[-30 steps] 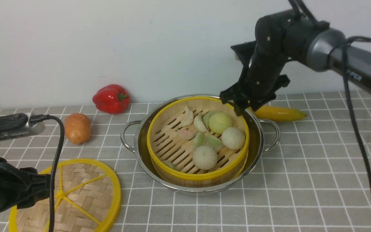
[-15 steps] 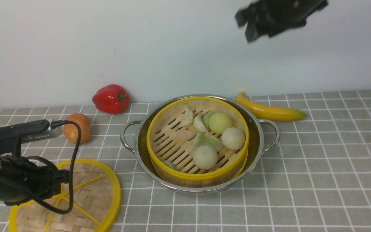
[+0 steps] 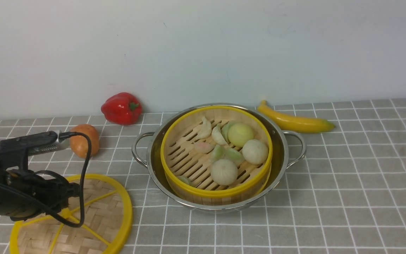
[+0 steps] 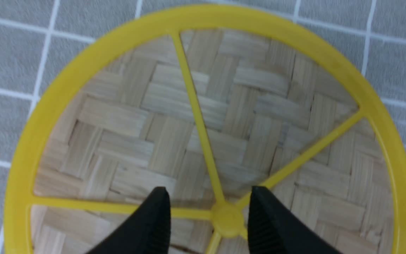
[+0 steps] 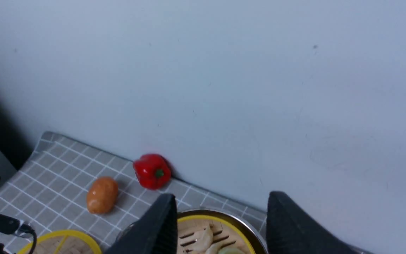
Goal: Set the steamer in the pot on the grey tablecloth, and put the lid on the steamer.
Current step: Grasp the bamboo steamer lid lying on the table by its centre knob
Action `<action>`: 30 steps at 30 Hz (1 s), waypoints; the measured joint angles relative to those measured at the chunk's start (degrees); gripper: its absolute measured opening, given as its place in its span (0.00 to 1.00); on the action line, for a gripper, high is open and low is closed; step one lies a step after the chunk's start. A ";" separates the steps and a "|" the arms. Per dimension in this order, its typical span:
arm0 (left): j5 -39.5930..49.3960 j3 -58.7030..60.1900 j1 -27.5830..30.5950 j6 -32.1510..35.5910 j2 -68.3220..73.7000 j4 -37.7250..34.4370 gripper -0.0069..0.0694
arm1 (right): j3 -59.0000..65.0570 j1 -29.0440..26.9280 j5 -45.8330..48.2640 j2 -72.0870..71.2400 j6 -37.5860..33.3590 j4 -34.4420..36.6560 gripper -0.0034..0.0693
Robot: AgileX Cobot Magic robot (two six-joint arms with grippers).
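Observation:
The steamer (image 3: 216,195), a yellow-rimmed bamboo basket holding several buns and dumplings, sits inside the steel pot (image 3: 281,155) on the grey tablecloth (image 3: 347,183). The steamer also shows in the right wrist view (image 5: 196,234). The lid (image 3: 97,211) lies flat on the cloth at the front left. My left gripper (image 4: 208,199) is open just above the lid (image 4: 203,116), its fingers either side of the yellow centre hub. In the front view it is over the lid's middle. My right gripper (image 5: 220,203) is open and empty, high above the pot, out of the front view.
A red bell pepper (image 3: 122,107) and a potato (image 3: 85,140) lie at the back left, also in the right wrist view: pepper (image 5: 152,171), potato (image 5: 102,195). A banana (image 3: 296,121) lies behind the pot on the right. A white wall stands close behind.
My right arm has lifted away from the steamer's far rim and left the front view. My left gripper has moved right and forward over the lid's centre.

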 joint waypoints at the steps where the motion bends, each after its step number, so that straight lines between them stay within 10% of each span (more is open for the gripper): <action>1: -0.17 0.00 0.00 0.00 0.00 -0.20 0.48 | 0.23 0.00 -0.07 -0.90 0.00 0.00 0.54; 30: -1.45 0.00 -0.13 0.00 5.12 -3.04 0.41 | 14.90 0.00 0.05 -14.54 0.03 -0.19 0.54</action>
